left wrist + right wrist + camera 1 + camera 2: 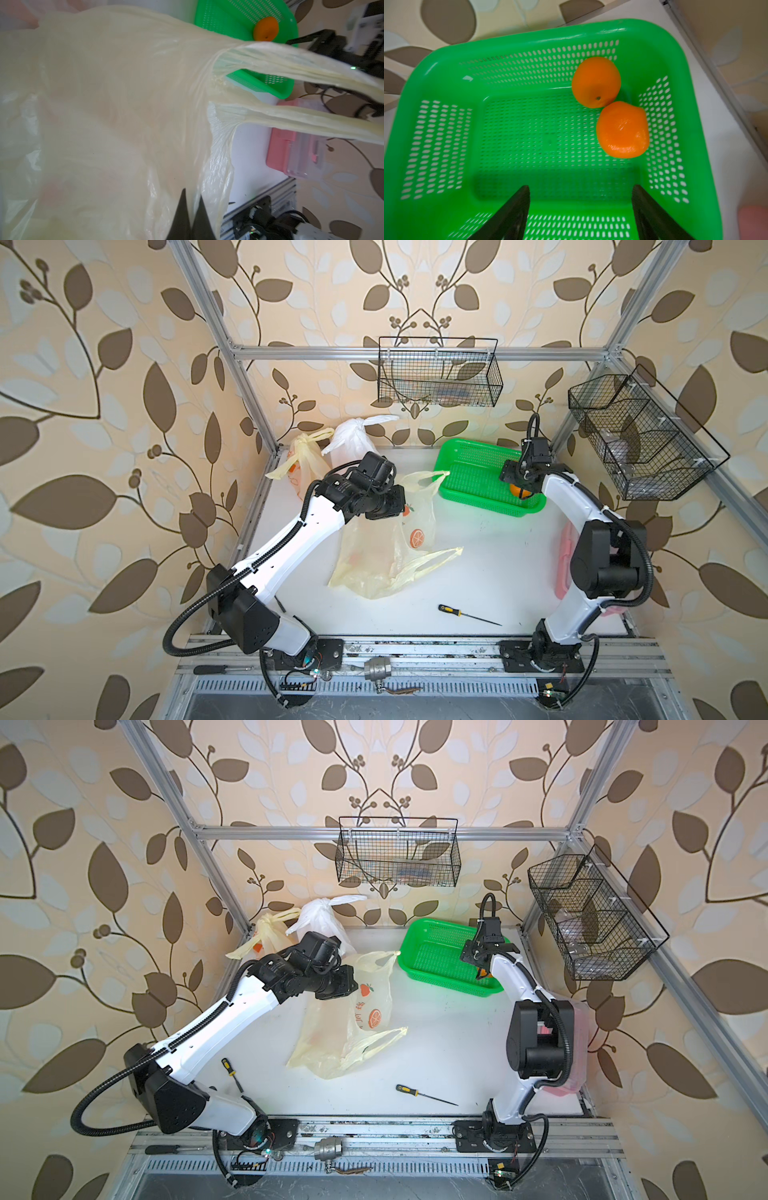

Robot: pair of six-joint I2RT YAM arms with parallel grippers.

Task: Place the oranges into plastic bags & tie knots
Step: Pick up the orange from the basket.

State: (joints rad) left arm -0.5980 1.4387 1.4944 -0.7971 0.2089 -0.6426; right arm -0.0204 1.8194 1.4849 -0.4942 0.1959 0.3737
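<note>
Pinches a fold of the open yellow bag (124, 104) in the left gripper (192, 197), jaws closed on the plastic, with the bag sprawled mid-table (498, 564) and one handle reaching toward the green basket (529, 35). Hovers over that basket with the right gripper (581, 187), jaws spread wide, gripping nothing. Inside, in a corner, one orange (596, 82) touching the other orange (623, 129). At the far left corner, a tied white bag (351, 439) beside a tied yellow bag (303, 460).

From here I count three plastic bags, namely a white bag (353, 443), a knotted yellow bag (305, 464) and an open yellow bag (374, 560), plus two oranges (596, 82) in one green basket (529, 35), two yellow-handled screwdrivers (424, 1096), two wire baskets (438, 373) and one pink box (291, 141).
</note>
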